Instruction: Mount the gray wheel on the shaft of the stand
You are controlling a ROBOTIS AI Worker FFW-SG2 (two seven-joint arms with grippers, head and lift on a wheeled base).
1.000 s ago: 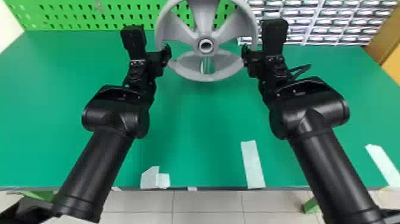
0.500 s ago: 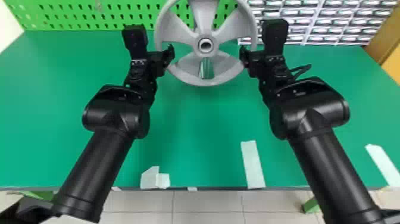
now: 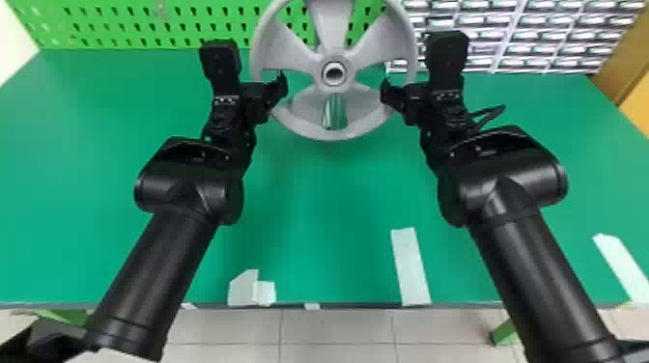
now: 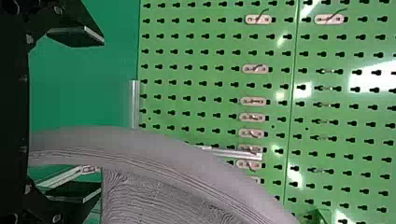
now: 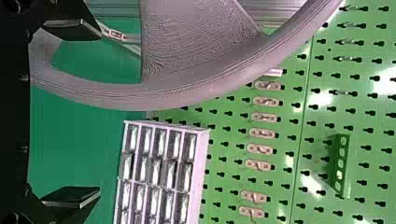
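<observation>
gray wheel (image 3: 333, 48) cropped by head view's top edge, cut off in both wrist views too. stand (image 3: 334, 113) mostly hidden behind it. can't tell if shaft's in the hub (image 3: 323, 73). cabinet (image 5: 201, 163) cropped, contents unreadable.

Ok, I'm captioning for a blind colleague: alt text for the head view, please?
A gray spoked wheel sits between the robot's left end effector and right end effector, toward the far side of a green table. Behind are a green pegboard and, at right, a drawer rack.
</observation>
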